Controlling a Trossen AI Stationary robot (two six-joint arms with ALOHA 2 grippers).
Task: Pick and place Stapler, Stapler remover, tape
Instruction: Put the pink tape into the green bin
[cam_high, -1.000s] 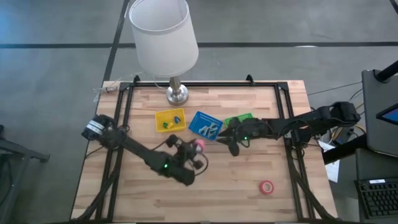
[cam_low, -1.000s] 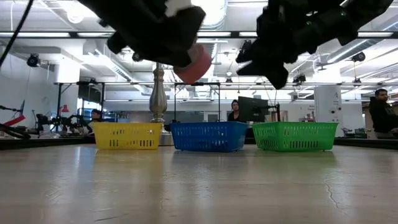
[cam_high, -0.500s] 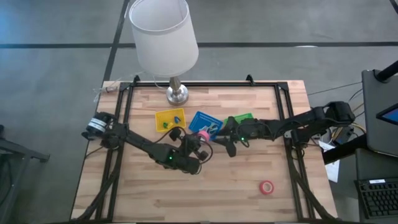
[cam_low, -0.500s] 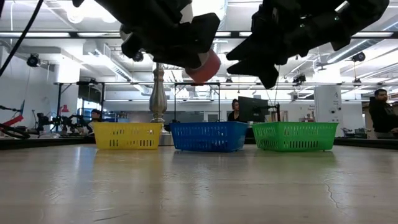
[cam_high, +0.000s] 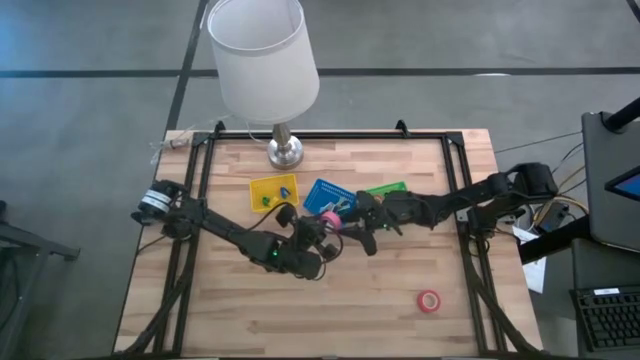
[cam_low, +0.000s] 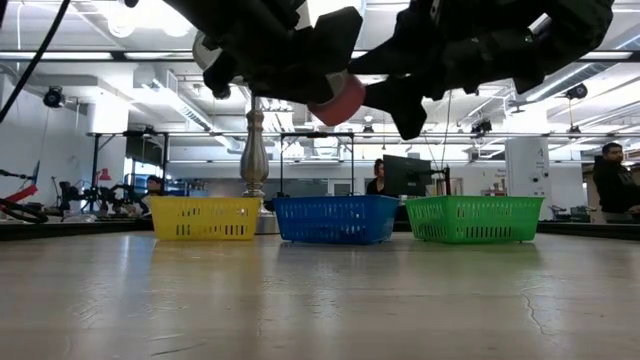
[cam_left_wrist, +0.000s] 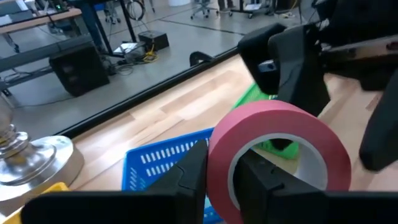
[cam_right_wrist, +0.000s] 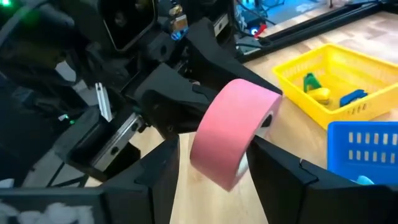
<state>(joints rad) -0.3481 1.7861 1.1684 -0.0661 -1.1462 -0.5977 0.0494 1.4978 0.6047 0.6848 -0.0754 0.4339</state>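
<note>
A: Starting big: wooden table (cam_high: 400, 320), with a lamp (cam_high: 262, 55) at the far edge, well away from both arms. No trouble expected there.

B: Agreed. Next, three in a row: yellow tray (cam_high: 273, 192), blue tray (cam_high: 328, 200), green tray (cam_high: 385, 188). Worth watching, with both arms hanging close over the blue one's near side. Could clip a rim on a careless descent and shove it.

A: Then the left gripper (cam_high: 315, 228), raised off the table and pinching the wall of a red tape roll (cam_high: 327, 218). One of its fingers (cam_left_wrist: 189, 180) outside the ring, the other through the hole.

B: And the right gripper (cam_high: 352, 218) facing it, fingers (cam_right_wrist: 158, 174) spread to either side of the same roll. No contact visible.

A: Looks like a mid-air handover. Main worry: letting go on the left before a firm squeeze on the right. Result: a dropped roll, landing on edge and wheeling off across the wood.

B: Or closing off-centre on a curved, slick band and squirting it out sideways. Also a finger-on-finger clash, given so little room.

A: Smallest last: second red roll (cam_high: 429, 300), lying flat near the front right, well apart. Untouched, no risk.
</note>
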